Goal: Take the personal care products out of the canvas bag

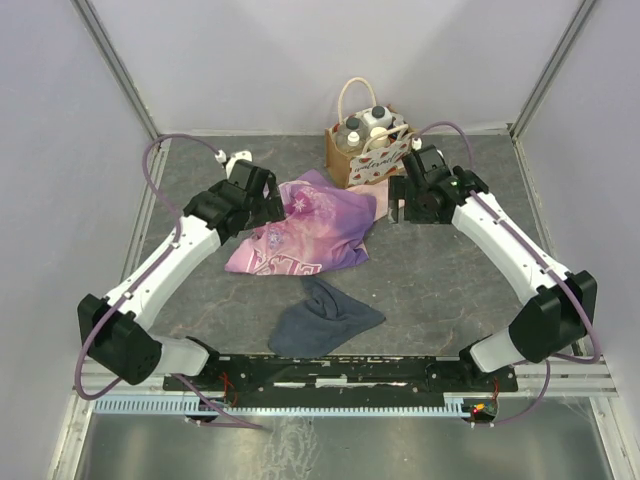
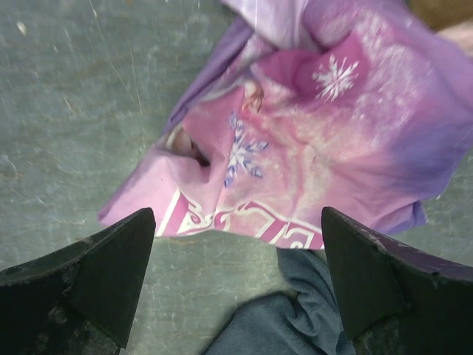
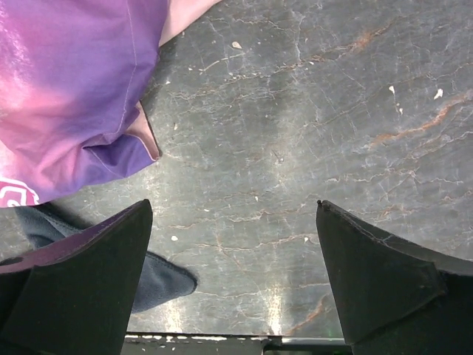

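Note:
The tan canvas bag (image 1: pixel 352 160) stands upright at the back of the table, its cream handles up. Several small bottles (image 1: pixel 365 124) stick out of its top, showing white and dark caps. My left gripper (image 1: pixel 268 200) hangs open and empty over the left edge of the pink-purple garment (image 1: pixel 310 225). My right gripper (image 1: pixel 405 200) hangs open and empty just right of the bag, above bare table. In the left wrist view the gripper (image 2: pixel 236 244) is wide open over the garment (image 2: pixel 318 140). In the right wrist view the gripper (image 3: pixel 233 237) is wide open over the table.
A grey-blue cloth (image 1: pixel 325 318) lies in front of the garment, near the front edge; it also shows in the left wrist view (image 2: pixel 295 318) and the right wrist view (image 3: pixel 159 281). Grey walls enclose the table on three sides.

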Controlling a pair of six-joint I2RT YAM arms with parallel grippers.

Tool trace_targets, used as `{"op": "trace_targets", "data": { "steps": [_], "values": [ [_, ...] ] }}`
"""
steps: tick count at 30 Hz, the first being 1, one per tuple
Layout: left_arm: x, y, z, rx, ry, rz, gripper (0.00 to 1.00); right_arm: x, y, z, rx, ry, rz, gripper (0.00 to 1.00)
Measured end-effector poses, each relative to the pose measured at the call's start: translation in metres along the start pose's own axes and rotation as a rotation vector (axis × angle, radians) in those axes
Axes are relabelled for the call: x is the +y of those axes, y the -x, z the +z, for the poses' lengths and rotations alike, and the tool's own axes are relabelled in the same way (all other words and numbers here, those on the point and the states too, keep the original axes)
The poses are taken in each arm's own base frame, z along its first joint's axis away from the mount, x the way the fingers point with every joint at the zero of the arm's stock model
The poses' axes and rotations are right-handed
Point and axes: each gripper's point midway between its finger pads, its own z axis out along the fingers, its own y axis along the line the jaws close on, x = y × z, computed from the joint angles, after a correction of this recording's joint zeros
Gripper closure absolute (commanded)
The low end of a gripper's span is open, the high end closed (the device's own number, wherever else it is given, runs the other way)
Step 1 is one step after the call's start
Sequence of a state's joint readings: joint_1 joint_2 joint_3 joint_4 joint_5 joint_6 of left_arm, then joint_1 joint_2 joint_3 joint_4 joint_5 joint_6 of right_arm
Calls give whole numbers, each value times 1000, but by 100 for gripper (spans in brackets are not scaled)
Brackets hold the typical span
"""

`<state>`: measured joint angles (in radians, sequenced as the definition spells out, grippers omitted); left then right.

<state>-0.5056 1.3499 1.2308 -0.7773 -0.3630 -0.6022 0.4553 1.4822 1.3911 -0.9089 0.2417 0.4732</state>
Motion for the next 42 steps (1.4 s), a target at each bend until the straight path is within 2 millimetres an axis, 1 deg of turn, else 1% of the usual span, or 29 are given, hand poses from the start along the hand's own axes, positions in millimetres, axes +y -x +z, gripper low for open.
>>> {"op": "trace_targets", "data": {
  "steps": [2, 4, 8, 11, 13, 14, 16, 18, 19, 20, 21, 23, 24, 25, 27, 30, 34, 37, 40, 42],
  "values": [
    [-2, 14, -7, -34, -3, 1, 1, -3, -2, -1, 8, -5, 3, 0],
    [-3, 21, -11, -55, -7, 5, 1, -2, -3, -2, 13, 0, 2, 0],
    [-1, 19, -10, -35, -19, 21, 1, 1, -1, -8, -2, 31, 10, 0],
    [-2, 16, -7, -13, -32, 33, 0, 8, 2, -15, -57, 95, 37, 0],
    [-5, 11, -4, 9, -51, 40, 2, 14, -4, -16, -64, 148, 48, 0],
    [-8, 6, -1, 26, -68, 41, 4, 19, -9, -14, -39, 172, 44, 0],
    [-16, -10, 7, 80, -110, 49, 7, 40, -19, -3, 58, 252, 23, 0],
    [-22, -30, 19, 143, -147, 57, 8, 72, -31, 18, 173, 325, -22, 0],
    [-24, -39, 24, 172, -159, 60, 8, 86, -41, 30, 217, 341, -51, 0],
    [-24, -50, 30, 204, -163, 65, 8, 101, -59, 40, 271, 352, -92, 0],
    [-24, -60, 37, 233, -164, 69, 8, 113, -78, 45, 326, 360, -132, 0],
    [-22, -76, 48, 280, -153, 77, 8, 135, -110, 44, 401, 387, -201, 0],
    [-22, -80, 52, 293, -149, 80, 8, 144, -120, 40, 418, 401, -227, 0],
    [-22, -85, 57, 306, -145, 82, 8, 152, -127, 35, 430, 420, -248, 0],
    [-22, -88, 63, 317, -141, 84, 10, 162, -137, 27, 439, 443, -275, 0],
    [-26, -90, 71, 320, -148, 81, 16, 168, -144, 23, 447, 448, -284, 0],
    [-33, -99, 80, 346, -157, 77, 16, 169, -147, 24, 438, 419, -282, 0],
    [-42, -108, 78, 358, -170, 104, 16, 157, -144, 30, 409, 344, -293, 0],
    [-64, -112, 68, 347, -214, 147, 16, 140, -134, 35, 365, 255, -300, 0],
    [-77, -112, 64, 342, -240, 169, 15, 128, -124, 33, 331, 213, -291, 0]
  ]
}}
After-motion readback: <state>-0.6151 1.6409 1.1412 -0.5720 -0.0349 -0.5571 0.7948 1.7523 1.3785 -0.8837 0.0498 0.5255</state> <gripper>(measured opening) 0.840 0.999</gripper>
